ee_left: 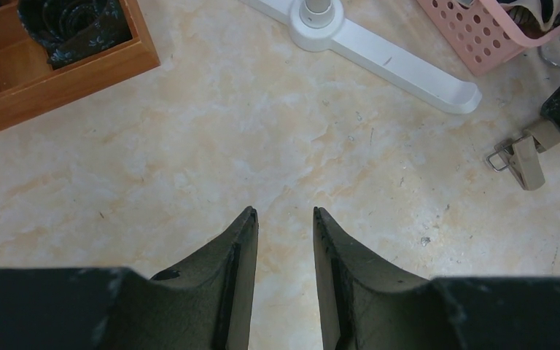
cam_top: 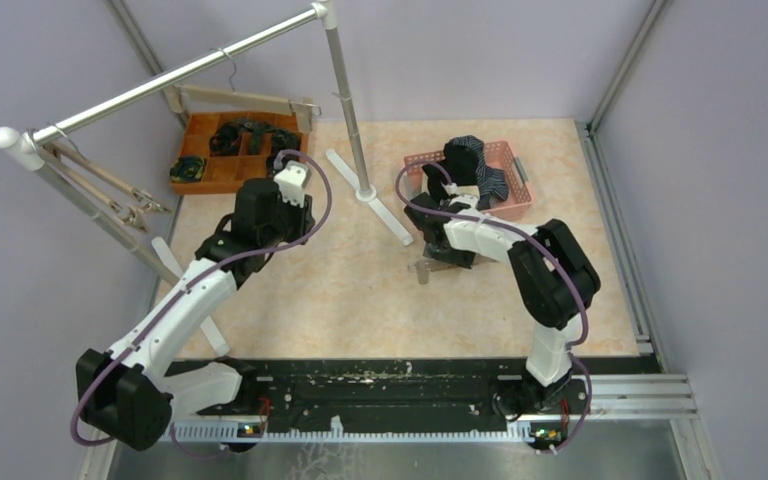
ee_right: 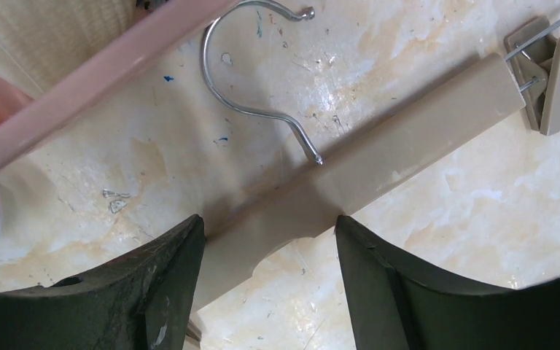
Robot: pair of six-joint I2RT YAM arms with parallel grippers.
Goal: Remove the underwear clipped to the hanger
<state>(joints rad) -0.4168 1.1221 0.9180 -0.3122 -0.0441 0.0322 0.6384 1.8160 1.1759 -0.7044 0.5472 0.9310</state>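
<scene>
Listing from the near side: the left claw (ee_left: 284, 211), jaws parted with nothing held, is hung over the bare desk (ee_left: 262, 131), left of centre. The right claw (ee_right: 268, 219), jaws spread, is set astride the beige bar of a hanger (ee_right: 408, 138) laid flat on the desk, right of centre. A clip (ee_right: 554, 80) is seen at the bar's end. Farther back, the underwear (cam_top: 472, 160) is heaped in a pink basket (cam_top: 500, 152), one dark striped piece draped highest. At far left, dark rolled items are kept in a wooden tray (cam_top: 230, 178). A white rail stand (cam_top: 345, 90) is placed between tray and basket.
</scene>
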